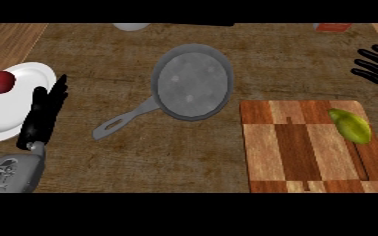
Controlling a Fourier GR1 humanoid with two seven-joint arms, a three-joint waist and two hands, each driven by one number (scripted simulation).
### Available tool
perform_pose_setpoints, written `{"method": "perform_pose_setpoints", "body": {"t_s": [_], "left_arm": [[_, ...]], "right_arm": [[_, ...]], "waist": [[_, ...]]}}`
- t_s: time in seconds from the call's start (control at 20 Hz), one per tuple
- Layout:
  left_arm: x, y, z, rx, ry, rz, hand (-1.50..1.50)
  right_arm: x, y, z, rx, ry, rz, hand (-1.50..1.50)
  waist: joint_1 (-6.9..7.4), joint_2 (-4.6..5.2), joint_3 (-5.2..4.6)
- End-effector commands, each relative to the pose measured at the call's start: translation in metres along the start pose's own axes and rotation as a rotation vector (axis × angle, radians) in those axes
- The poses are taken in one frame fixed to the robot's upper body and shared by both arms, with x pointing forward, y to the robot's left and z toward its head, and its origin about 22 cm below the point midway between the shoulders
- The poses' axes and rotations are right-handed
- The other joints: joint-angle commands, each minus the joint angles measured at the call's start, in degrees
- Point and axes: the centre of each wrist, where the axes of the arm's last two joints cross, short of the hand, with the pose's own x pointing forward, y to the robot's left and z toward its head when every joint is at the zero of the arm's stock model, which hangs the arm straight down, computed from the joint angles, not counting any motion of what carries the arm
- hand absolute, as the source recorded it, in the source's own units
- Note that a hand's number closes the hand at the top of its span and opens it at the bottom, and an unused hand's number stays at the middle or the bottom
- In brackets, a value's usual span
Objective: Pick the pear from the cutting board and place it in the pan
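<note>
A green-yellow pear (351, 125) lies on the right part of the wooden cutting board (295, 150), near its far right edge. The grey pan (193, 81) sits in the middle of the counter, its handle pointing toward the lower left. My right hand (367, 66) shows only as black fingers at the right edge, above and behind the pear, apart from it, with fingers straight. At the lower left my left hand (46, 111) rests with fingers straight, pointing up, beside a white plate and holding nothing.
A white plate (22, 95) with a dark red fruit (5, 81) stands at the left edge. A pale round object (131, 26) and a red item (334, 27) sit at the far edge. Brown countertop lies between pan and board.
</note>
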Motion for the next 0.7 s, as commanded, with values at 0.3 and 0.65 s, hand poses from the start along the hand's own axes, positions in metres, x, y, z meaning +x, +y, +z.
{"method": "perform_pose_setpoints", "body": {"t_s": [0.3, 0.65], "left_arm": [[-0.003, 0.001, 0.001, -0.002, 0.004, -0.005, 0.00], [0.003, 0.004, -0.001, 0.013, 0.005, 0.013, 0.00]], "right_arm": [[0.073, 0.021, -0.042, 0.343, 0.269, 0.399, -1.50], [0.072, 0.045, -0.066, 0.517, 0.372, 0.526, -1.50]], "waist": [[0.50, 0.07, 0.06], [-1.44, -0.43, 0.01]]}}
